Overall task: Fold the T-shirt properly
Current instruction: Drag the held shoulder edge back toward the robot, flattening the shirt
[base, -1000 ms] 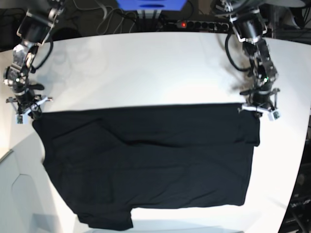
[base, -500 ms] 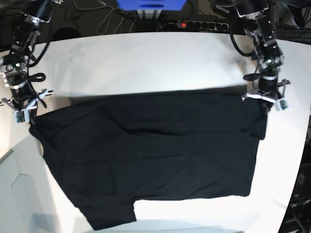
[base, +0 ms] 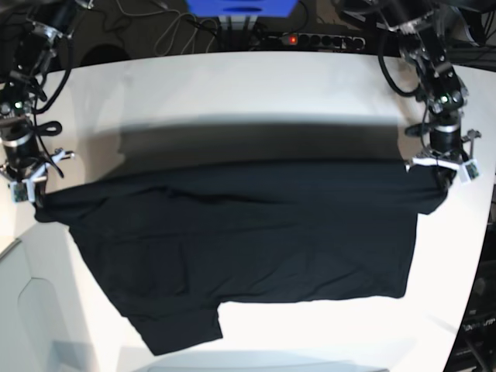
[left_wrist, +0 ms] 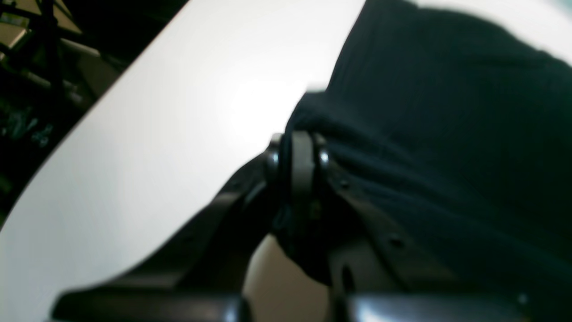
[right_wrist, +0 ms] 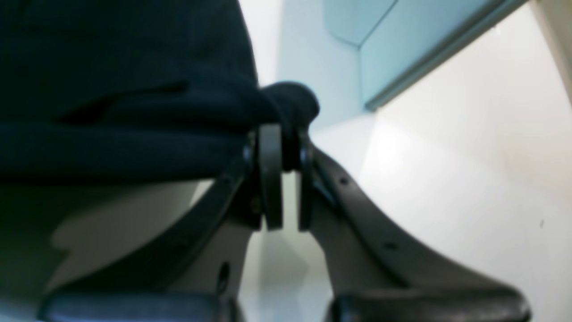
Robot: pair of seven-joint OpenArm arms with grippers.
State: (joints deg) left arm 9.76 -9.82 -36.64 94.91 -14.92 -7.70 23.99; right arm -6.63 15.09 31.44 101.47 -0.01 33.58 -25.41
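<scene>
The T-shirt (base: 248, 248) hangs stretched between the two arms over the white table (base: 232, 93), its far edge pulled into a nearly straight line from one gripper to the other. A second ago that edge was held just a little above the table surface; now it is lifted higher, and a broad dark shadow shows on the table just behind it. The near part of the shirt rests on the table, with one sleeve (base: 182, 337) sticking out at the near edge.

The left gripper (base: 442, 172), on the right side of the base view, has moved outward toward the table's right edge and slightly nearer the camera than before. In the left wrist view its jaws are pressed together on a bunched corner of the black cloth (left_wrist: 313, 210), and the shirt (left_wrist: 447, 134) spreads away from it across the table (left_wrist: 178, 134).

The right gripper (base: 25, 188), on the left of the base view, has also shifted outward, so the two grippers stand further apart than a second ago and the cloth between them is tauter. In the right wrist view its jaws are clamped on a fold of the shirt (right_wrist: 134, 112) that bulges just above the fingertips (right_wrist: 270, 147).

The shirt's outline has widened along the held edge compared with the earlier picture.
</scene>
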